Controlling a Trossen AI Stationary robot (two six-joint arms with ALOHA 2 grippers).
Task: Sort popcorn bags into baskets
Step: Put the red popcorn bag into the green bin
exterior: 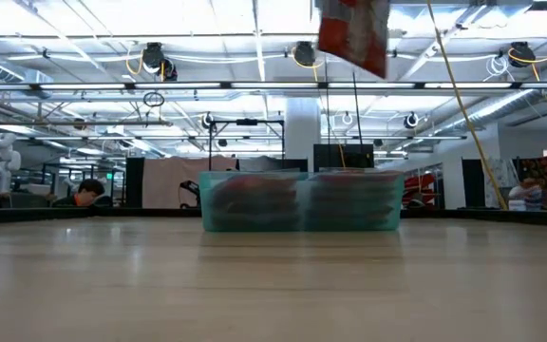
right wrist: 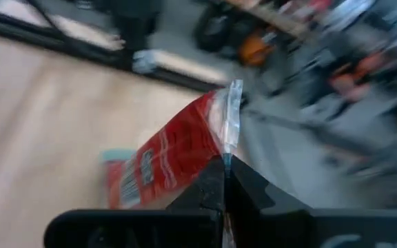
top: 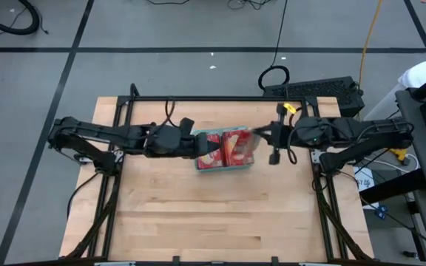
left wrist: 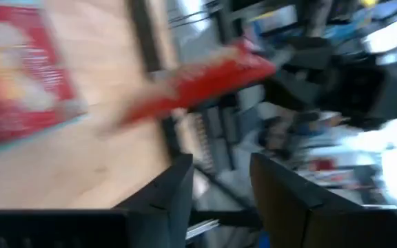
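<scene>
— Where's the right gripper [right wrist: 224, 180] at?

— Up above the tray [top: 224, 167], over its right end. Its jaws are pinched tight on the crimped edge of a red bag [right wrist: 174, 155], and the bag hangs off it in the air. From table level you see that bag high up, well clear of the tray's rim.

— And the left gripper [left wrist: 219, 189]?

— At the tray's left end, fingers parted with a gap between them, nothing in there. The lifted bag shows out beyond its fingertips, not touching them.

— The rest of the bags?

— Lying in the tray [exterior: 302, 204], on the far middle of the table [top: 213, 214]. I can make out at least two red ones [top: 228, 148] side by side, picture side up; more than that I can't tell.
</scene>
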